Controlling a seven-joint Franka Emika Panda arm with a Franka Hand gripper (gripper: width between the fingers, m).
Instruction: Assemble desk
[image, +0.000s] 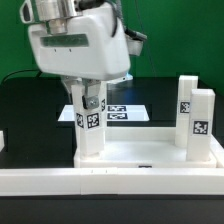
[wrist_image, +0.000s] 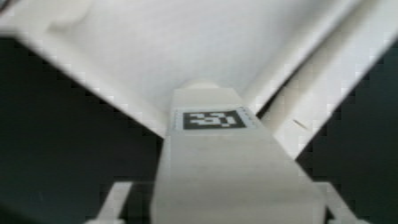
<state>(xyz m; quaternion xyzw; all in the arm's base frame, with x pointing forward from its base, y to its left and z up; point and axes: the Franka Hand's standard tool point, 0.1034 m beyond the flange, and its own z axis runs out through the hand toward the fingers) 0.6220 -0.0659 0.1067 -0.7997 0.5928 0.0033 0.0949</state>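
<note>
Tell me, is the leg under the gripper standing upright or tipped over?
Upright. In the exterior view the leg stands vertical on the desk panel, its tagged face outward, with the gripper closed around its top.

A black surface (image: 30, 110) fills the scene; behind it hangs a green backdrop (image: 170, 45), evenly and softly lit.

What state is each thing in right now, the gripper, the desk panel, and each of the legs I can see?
Gripper: shut on the leg, fingers on either side of its upper part.
Held leg: upright, lower end at the panel's corner; whether it is seated cannot be told.
Desk panel: lying flat on the table.
Two other legs: standing upright at the panel's end on the exterior view's right.
Marker board: flat on the table behind.
</note>
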